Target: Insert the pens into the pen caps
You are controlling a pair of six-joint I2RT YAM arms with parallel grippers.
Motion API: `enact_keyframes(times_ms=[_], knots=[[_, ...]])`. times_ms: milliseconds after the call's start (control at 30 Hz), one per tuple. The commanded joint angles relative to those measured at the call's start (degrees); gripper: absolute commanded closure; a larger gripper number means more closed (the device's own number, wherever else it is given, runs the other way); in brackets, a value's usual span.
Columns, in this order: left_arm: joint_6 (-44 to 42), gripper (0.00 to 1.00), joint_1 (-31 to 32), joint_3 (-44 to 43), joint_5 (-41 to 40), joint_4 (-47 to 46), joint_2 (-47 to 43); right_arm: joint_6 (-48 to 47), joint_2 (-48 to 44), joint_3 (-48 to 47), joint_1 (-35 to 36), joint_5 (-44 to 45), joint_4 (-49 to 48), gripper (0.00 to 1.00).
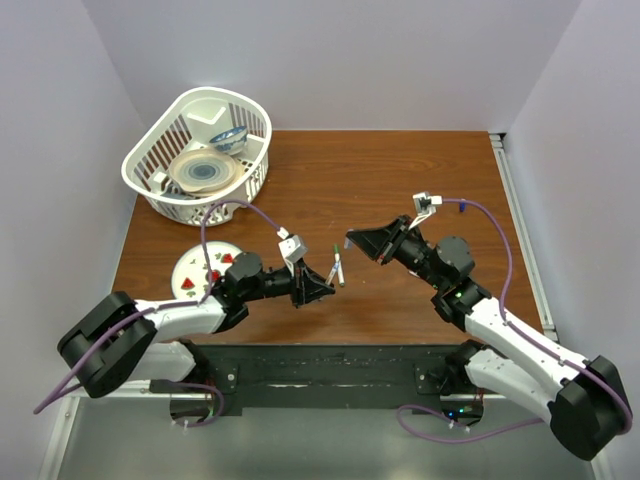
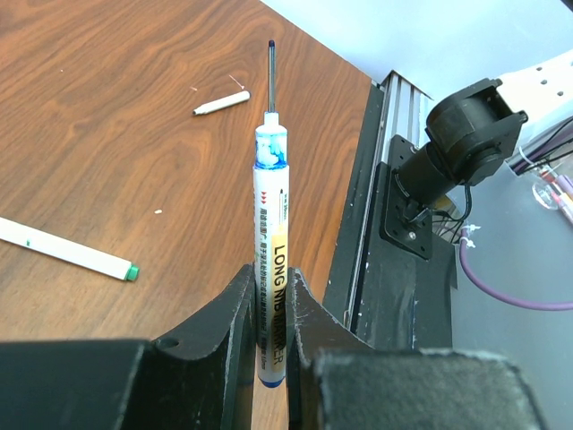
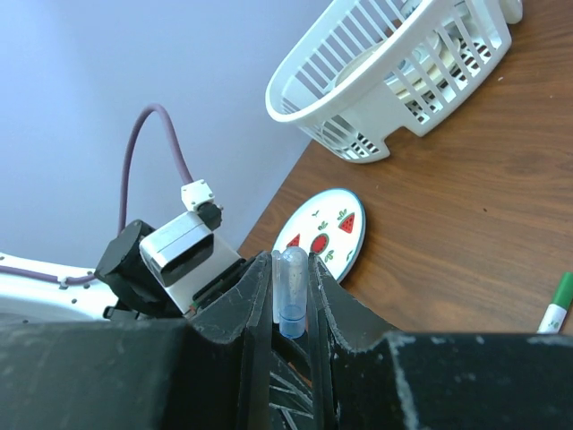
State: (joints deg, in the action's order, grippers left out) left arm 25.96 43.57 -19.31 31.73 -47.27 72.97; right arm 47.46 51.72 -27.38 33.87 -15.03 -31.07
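Note:
My left gripper [image 2: 270, 273] is shut on a white pen [image 2: 271, 206] with blue trim. Its long dark nib points away from the fingers. In the top view this gripper [image 1: 322, 288] hovers low over the table's middle. My right gripper [image 3: 289, 260] is shut on a translucent blue cap [image 3: 289, 291] standing between the fingers. It [image 1: 352, 240] faces the left gripper a short way off. A white pen with a green end [image 2: 67, 251] lies on the table at left. A shorter white pen [image 2: 222, 103] lies farther off. I see no grey-purple cap.
A white basket [image 1: 150, 185] with dishes stands at the back left. A small plate with watermelon print [image 1: 190, 272] lies near the left arm. One white pen lies between the grippers. A green-ended pen [image 3: 557, 306] shows at the right wrist view's edge.

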Motion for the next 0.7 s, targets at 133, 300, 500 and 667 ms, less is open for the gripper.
enact_keyframes(times_ms=[133,300,500,667], knots=[[0.4,1.00,0.2,-1.7,1.3,-5.7,0.1,-1.7,1.8,1.2,1.6,0.1,-5.3,1.00],[0.6,1.00,0.3,-1.7,1.7,-6.1,-0.2,-3.3,2.9,0.6,3.2,1.6,-4.9,1.00],[0.7,1.00,0.2,-1.8,1.2,-5.9,-0.8,-4.7,2.6,0.6,5.4,3.3,-4.0,1.00],[1.6,1.00,0.2,-1.7,0.6,-6.5,-1.1,-5.9,0.8,1.9,6.6,5.2,-3.2,1.00]])
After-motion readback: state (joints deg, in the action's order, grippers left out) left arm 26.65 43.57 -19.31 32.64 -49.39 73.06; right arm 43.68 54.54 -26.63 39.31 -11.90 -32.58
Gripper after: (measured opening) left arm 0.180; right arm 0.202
